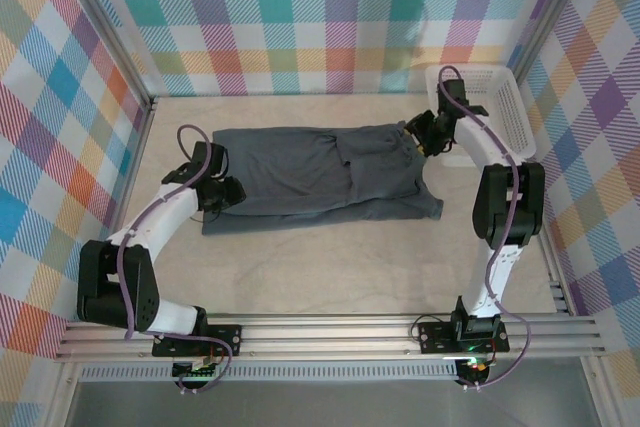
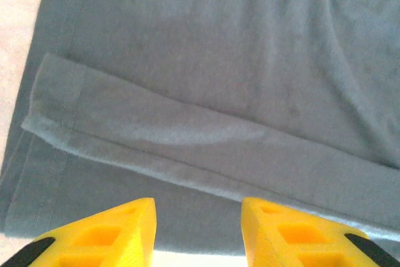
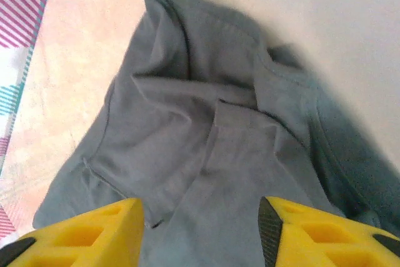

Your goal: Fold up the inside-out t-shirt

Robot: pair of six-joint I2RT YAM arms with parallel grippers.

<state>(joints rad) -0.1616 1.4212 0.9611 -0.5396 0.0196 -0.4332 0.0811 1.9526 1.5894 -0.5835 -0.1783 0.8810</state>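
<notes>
T-shirt (image 1: pixel 320 172) is lying mostly flat on the tabletop (image 1: pixel 330 267), mid-field, with its long axis running left-right across the arms. The stitched hem end is pointing left and the bunched sleeve/neck end is pointing right, toward the basket (image 1: pixel 512 117). Fabric is looking dark slate grey, soft, matte and plain, with seams showing. The outline is reading as a rough long rectangle; the right end is flaring and rumpling, its near corner sticking out toward the arms. In the left wrist view a narrow strip of cloth is lying doubled over the body as a diagonal band, with stitch lines running along the left end. In the right wrist view overlapping flaps and soft creases are piling up, and a curved seam is showing on the right. Left fingers (image 1: pixel 228 193) are sitting at the shirt's near-left corner, yellow tips spread just over the cloth edge, gripping nothing visible. Right fingers (image 1: pixel 418 139) are hovering over the far-right end near the basket, spread wide. The basket is white plastic mesh, rectangular, standing far right; touching the shirt or just beside it, cannot tell. The tabletop is looking pale beige and smooth.
</notes>
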